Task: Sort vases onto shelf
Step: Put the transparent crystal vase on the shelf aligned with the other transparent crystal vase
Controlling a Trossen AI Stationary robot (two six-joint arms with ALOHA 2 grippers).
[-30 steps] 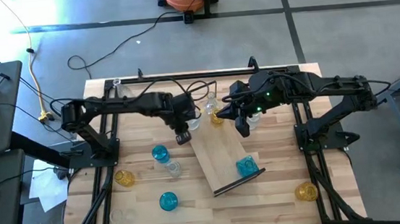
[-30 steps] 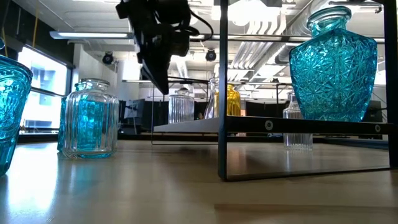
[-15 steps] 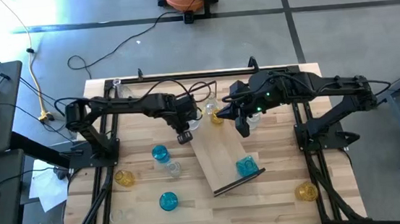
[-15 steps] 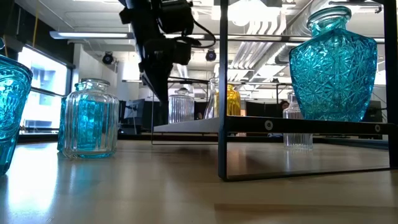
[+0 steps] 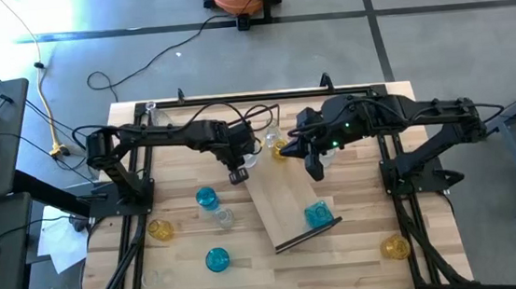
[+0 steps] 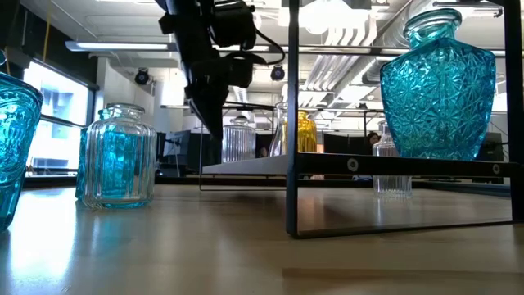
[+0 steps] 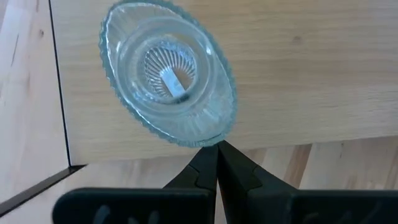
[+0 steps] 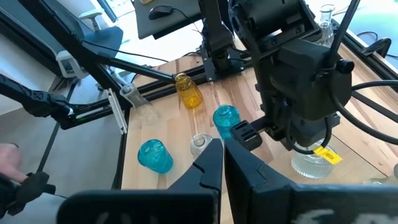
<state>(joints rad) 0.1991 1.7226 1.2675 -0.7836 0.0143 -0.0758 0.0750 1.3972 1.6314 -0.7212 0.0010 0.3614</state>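
The shelf [image 5: 287,203] lies slanted at mid-table. A blue vase [image 5: 318,215] stands on its near end, and a clear vase [image 7: 168,81] on its far end. My left gripper [image 7: 217,146] is shut, points steeply down and hangs right beside that clear vase's rim, at the shelf's far left corner [image 5: 237,176]. My right gripper [image 5: 317,171] is shut and hangs high over the shelf's far right side, holding nothing. An amber vase [image 5: 280,149] stands on the shelf, at its far end. My left gripper has its shut fingertips [image 7: 210,154] at the outer rim of the clear vase [image 7: 208,138], coming from above. Whether they touch the glass I cannot tell. The vase stands upright on the shelf.
Loose vases stand on the table left of the shelf: blue ones [image 5: 207,199] [image 5: 216,258], a clear one [image 5: 224,218] and an amber one [image 5: 161,230]. Another amber vase [image 5: 394,246] is at the near right. The arms' dark frames [image 5: 135,188] flank the table.
My left gripper has tipped a little more steeply downward beside the clear vase on the shelf's far end, its fingers still shut.
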